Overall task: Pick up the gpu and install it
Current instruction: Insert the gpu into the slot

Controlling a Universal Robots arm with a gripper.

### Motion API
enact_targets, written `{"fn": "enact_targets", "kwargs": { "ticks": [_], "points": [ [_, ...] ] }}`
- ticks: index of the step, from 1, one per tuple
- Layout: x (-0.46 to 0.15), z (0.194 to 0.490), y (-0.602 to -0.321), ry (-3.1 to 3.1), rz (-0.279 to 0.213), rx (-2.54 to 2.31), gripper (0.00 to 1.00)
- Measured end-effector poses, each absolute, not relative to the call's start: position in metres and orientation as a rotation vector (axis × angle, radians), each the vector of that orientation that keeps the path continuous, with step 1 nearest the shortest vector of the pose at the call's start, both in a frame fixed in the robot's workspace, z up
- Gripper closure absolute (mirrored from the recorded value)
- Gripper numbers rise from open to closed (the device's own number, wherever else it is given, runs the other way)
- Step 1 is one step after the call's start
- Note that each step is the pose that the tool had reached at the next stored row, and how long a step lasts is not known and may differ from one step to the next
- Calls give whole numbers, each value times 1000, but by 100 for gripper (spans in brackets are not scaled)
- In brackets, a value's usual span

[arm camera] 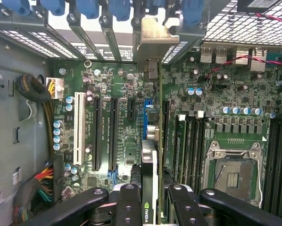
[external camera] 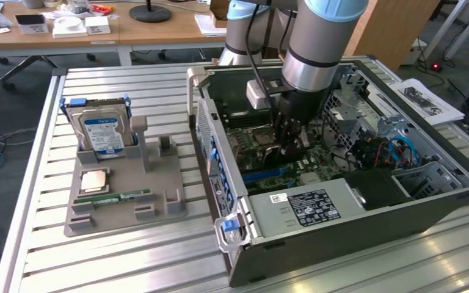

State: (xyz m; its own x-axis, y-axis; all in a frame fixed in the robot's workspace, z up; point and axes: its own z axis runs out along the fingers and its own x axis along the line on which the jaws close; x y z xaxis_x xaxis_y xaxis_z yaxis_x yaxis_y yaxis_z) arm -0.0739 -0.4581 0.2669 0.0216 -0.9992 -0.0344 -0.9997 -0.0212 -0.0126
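Inside the open computer case (external camera: 381,235), fingers (arm camera: 129,200) pinch the gpu (arm camera: 149,162) edge-on over the motherboard (arm camera: 108,84) (its lower edge hidden).

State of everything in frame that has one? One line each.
computer case: lying on its side, open side up.
gpu: gripped edge-on above the motherboard; seating unclear.
gripper: jaws shut on the gpu, inside the computer case.
hard drive: upright in the tray.
RAM stick: flat on the tray.

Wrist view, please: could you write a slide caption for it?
The hand grips the gpu edge-on over the motherboard and its expansion slots.
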Motion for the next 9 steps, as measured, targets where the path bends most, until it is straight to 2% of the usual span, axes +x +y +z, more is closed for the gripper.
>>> {"fn": "enact_targets", "kwargs": {
  "ticks": [9],
  "points": [
    [-76, 267, -459, 2174, 24, -2222, 73]
  ]
}}
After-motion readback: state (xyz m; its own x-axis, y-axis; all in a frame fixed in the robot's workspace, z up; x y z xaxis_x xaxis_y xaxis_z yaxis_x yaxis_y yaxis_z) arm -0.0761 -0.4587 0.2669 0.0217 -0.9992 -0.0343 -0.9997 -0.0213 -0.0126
